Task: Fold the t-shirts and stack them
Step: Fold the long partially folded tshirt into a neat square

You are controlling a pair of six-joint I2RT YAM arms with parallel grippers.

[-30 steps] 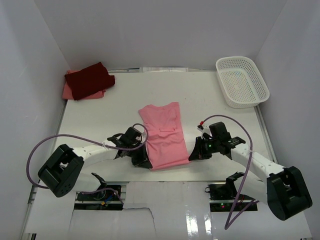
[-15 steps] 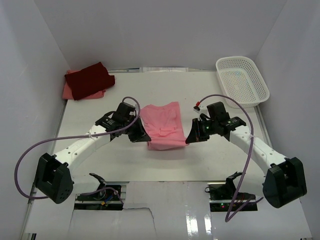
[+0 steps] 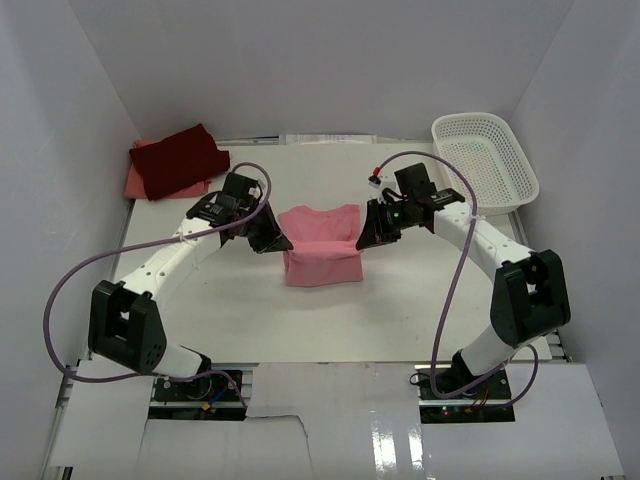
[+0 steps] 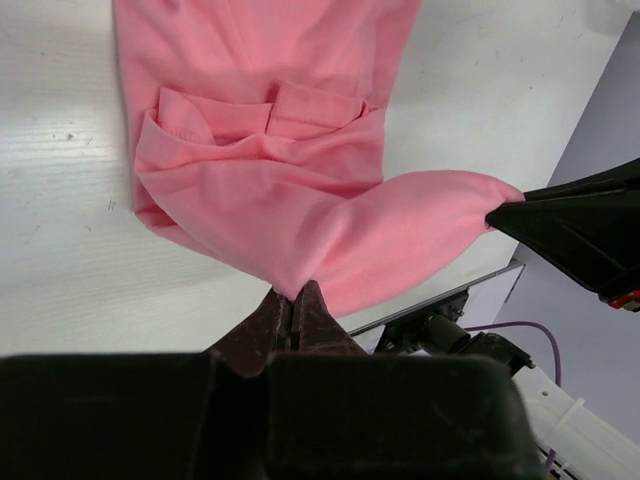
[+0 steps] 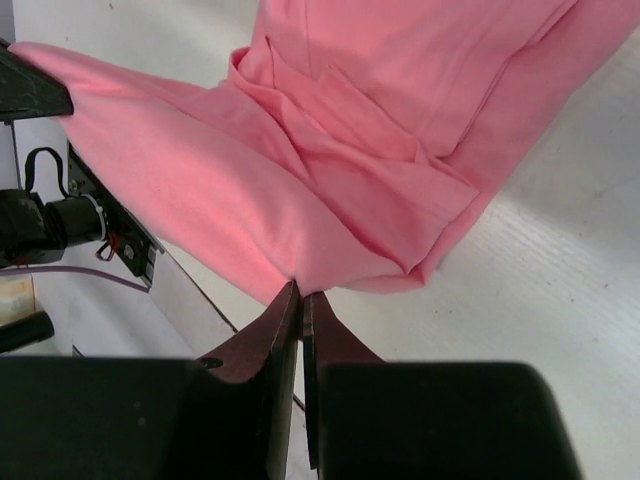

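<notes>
A light pink t-shirt (image 3: 322,250) lies mid-table, its near half lifted and doubled back over the far half. My left gripper (image 3: 281,243) is shut on the shirt's left hem corner (image 4: 295,285). My right gripper (image 3: 364,240) is shut on the right hem corner (image 5: 300,285). Between the two grips the cloth (image 4: 330,215) hangs in a sagging fold above the table. At the far left corner, a dark maroon t-shirt (image 3: 180,160) lies folded on top of a salmon pink t-shirt (image 3: 135,182).
A white mesh basket (image 3: 485,162) stands at the far right corner. White walls close in the table (image 3: 330,320) at the back and both sides. Purple cables loop from both arms.
Both grippers have carried the shirt's near hem away from me, from the table's near edge up over its middle, folding the shirt in half. Both stayed shut on the cloth.
</notes>
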